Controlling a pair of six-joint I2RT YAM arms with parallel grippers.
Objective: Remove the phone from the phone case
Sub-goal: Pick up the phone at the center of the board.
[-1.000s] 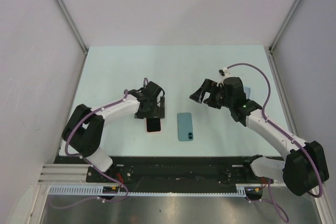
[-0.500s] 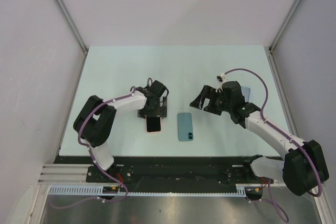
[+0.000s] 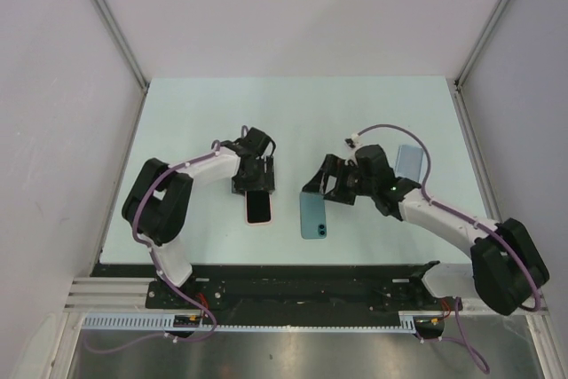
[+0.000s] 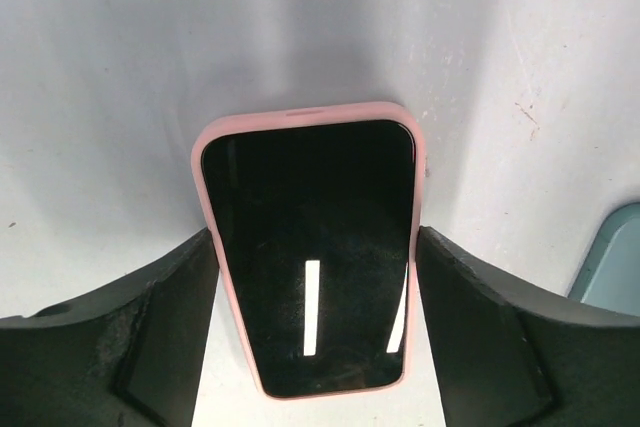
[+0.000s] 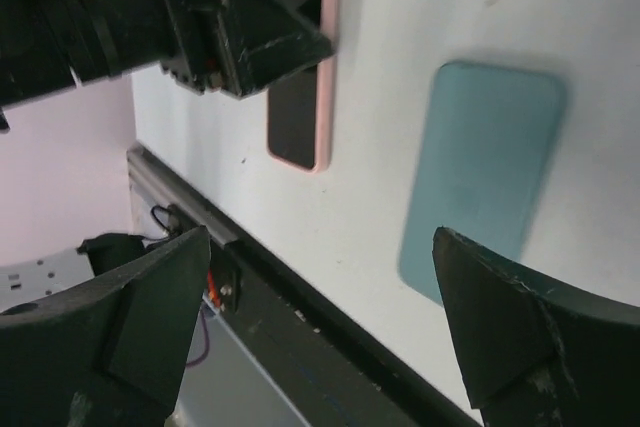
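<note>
A phone with a black screen sits in a pink case [image 3: 258, 208] and lies flat on the table. My left gripper [image 3: 253, 182] is closed on its sides at its far end. In the left wrist view the pink-cased phone [image 4: 310, 247] lies between my two fingers [image 4: 160, 317], which touch its long edges. My right gripper [image 3: 318, 185] is wide open and empty, hovering over the far end of a teal phone-shaped slab [image 3: 313, 215]. The right wrist view shows the teal slab [image 5: 480, 177], the pink-cased phone [image 5: 300, 97] and my left gripper [image 5: 200, 27].
A small light-blue flat piece [image 3: 409, 161] lies behind my right arm. The table's black front rail [image 3: 302, 286] runs along the near edge, also shown in the right wrist view [image 5: 330, 337]. Grey walls enclose the table on three sides.
My right gripper has moved left, from beside the light-blue piece to over the teal slab's far end. My left arm's elbow swung in; its gripper stayed at the pink-cased phone.
</note>
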